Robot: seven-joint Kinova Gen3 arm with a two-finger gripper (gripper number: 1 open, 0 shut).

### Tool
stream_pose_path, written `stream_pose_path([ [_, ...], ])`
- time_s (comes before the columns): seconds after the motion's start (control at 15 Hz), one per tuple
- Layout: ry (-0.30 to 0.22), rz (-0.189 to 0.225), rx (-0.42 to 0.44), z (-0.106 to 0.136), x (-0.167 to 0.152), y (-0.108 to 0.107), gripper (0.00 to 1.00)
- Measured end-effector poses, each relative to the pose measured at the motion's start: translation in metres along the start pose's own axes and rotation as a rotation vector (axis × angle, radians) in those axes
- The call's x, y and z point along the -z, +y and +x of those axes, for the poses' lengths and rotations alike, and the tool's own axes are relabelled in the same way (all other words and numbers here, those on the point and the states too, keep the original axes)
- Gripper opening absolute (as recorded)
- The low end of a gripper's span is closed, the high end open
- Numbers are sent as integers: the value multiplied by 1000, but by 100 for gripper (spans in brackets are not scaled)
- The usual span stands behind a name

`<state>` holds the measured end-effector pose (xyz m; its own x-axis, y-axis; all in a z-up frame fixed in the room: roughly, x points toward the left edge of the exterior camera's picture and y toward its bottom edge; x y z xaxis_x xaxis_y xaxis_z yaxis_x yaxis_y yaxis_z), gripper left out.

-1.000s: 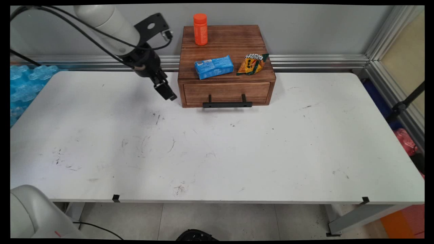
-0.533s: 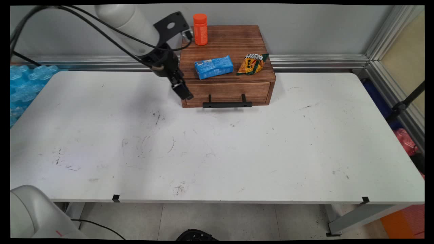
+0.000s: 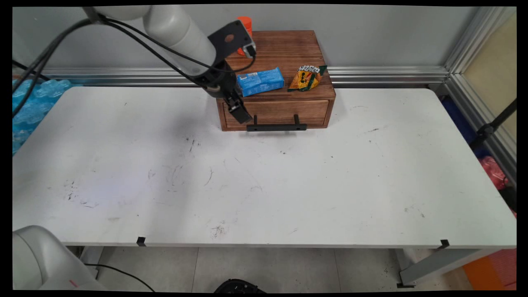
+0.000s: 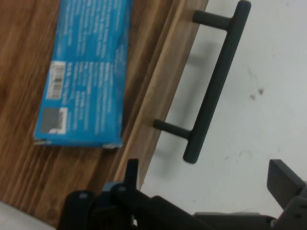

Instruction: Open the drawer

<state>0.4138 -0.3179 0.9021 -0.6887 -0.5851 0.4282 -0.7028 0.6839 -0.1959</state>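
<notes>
- Table: white and scuffed with dark marks, it filled the near and middle ground of your main view.
- Gripper: you saw it hanging before the left end of the drawer front, with the arm reaching in from the upper left and cables trailing from it. In your hand view the two fingers stood well apart with nothing between them.
- Handle: a black bar on two short posts, it ran along the lower part of the drawer front, just right of the gripper. In your hand view the handle lay between the fingers' lines and ahead of them, not touched.
- Box: a dark wooden box with one drawer, standing at the table's far edge against the wall.
- Blue packet: it lay flat on the box top near the front edge, closest to the gripper; your hand view showed the packet at upper left.
- Snack bag: orange and green, it lay on the box top to the right of the blue packet, apart from it.
- Orange bottle: upright at the box top's far left corner, largely hidden behind the arm's wrist.
</notes>
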Motion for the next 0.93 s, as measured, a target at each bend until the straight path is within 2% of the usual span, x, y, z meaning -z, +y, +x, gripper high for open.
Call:
stream_pose_path([
  [0.4, 9, -13, 11, 13, -19, 21, 100],
  [0.93, 24, -28, -13, 19, -49, 25, 100],
])
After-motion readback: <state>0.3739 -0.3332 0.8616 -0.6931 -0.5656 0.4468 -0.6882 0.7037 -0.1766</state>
